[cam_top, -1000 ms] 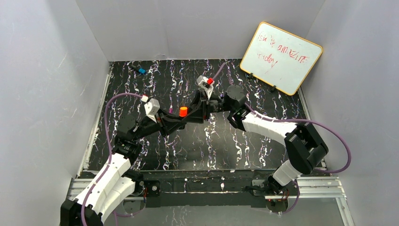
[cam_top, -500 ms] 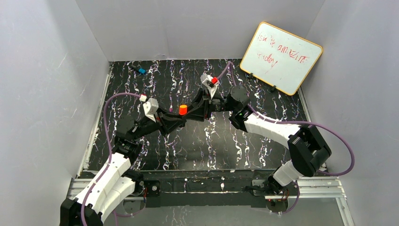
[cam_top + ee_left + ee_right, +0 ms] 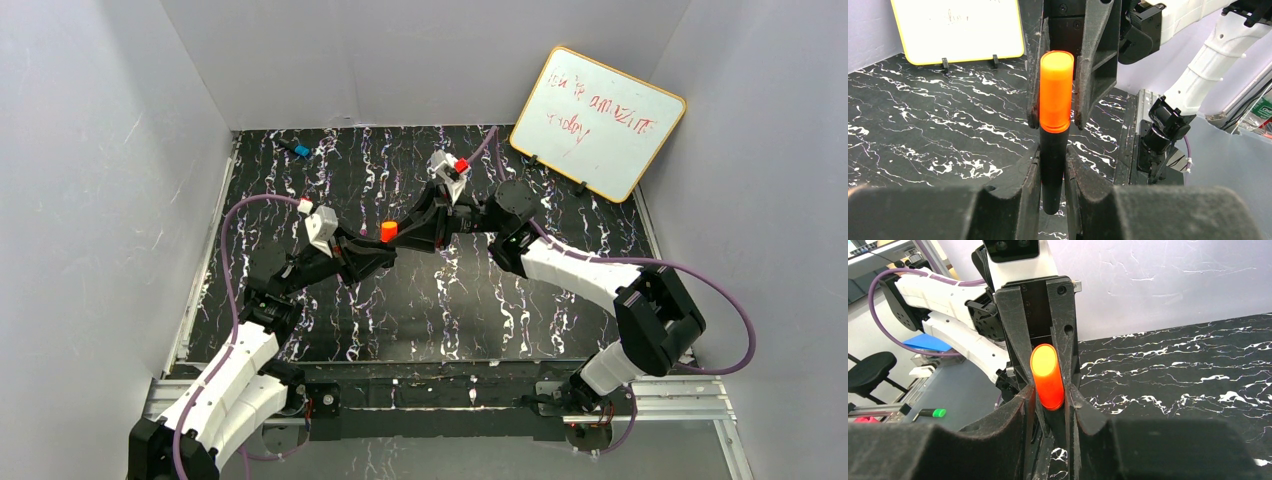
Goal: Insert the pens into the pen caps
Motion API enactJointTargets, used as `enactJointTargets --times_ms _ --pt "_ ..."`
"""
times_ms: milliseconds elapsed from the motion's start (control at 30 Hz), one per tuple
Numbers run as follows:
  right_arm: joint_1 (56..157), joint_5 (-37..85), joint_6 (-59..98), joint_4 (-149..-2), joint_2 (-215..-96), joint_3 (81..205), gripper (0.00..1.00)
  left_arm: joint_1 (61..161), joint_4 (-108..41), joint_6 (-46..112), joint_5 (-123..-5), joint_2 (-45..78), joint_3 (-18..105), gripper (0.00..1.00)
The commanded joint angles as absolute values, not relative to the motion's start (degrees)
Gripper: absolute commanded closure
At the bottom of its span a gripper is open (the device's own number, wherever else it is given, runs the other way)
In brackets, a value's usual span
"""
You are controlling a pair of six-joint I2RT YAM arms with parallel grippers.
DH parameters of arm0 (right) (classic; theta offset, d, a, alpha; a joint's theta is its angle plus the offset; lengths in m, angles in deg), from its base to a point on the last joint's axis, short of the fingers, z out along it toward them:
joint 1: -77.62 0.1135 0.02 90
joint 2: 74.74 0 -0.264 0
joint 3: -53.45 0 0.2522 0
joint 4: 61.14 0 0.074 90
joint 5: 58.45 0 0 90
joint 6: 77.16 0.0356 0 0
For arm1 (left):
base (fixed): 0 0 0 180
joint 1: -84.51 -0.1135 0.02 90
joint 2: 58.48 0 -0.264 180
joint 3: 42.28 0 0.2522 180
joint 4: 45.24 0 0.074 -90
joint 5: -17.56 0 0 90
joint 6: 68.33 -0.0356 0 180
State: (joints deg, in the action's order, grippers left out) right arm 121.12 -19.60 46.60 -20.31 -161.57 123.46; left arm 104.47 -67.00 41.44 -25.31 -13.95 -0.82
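Top external view: at the upper left of the frame, a small black piece with a blue end lies on the black marbled desk, well apart from both arms. Right of it, near the centre, the left pincer extends from the lower left and meets the right pincer, which extends from the right. The orange cap shows bright between them, held above the desk. At the upper right stands a tilted whiteboard with red scribbles.

In the left wrist view, the left pincer is clamped on the black marker, gripping its dark barrel at bottom centre. The orange cap sits on the barrel's far end, in line with it. The right pincer's fingers stand part open on both sides of the cap.

In the right wrist view, the right pincer is part open around the orange cap at mid-frame, with the left pincer's fingers just behind it.
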Motion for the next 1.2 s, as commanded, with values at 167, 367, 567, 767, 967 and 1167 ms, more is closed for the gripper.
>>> enactJointTargets --times_ms 167,367,567,767,967,1167 --pt "121.3 -22.0 48.0 -13.6 -157.5 128.1 0.65 104.0 -63.6 40.0 -27.3 -12.8 0.7 1.00" --pt "121.3 -21.9 48.1 -13.6 -156.9 128.5 0.66 103.9 -63.0 39.8 -27.5 -12.5 1.0 1.00" --pt "121.2 -21.8 48.1 -14.2 -156.4 129.2 0.67 103.9 -61.6 39.1 -28.2 -12.3 1.4 1.00" --pt "121.2 -22.1 47.7 -16.0 -156.6 129.9 0.81 104.0 -61.6 39.1 -28.3 -12.3 1.4 1.00" --pt "121.2 -23.4 47.3 -19.0 -156.9 130.6 0.99 103.9 -61.3 38.4 -29.1 -12.7 1.7 1.00" --pt "121.2 -25.5 46.2 -23.8 -157.5 129.0 0.99 104.0 -59.3 34.3 -31.2 -11.9 6.8 1.00"
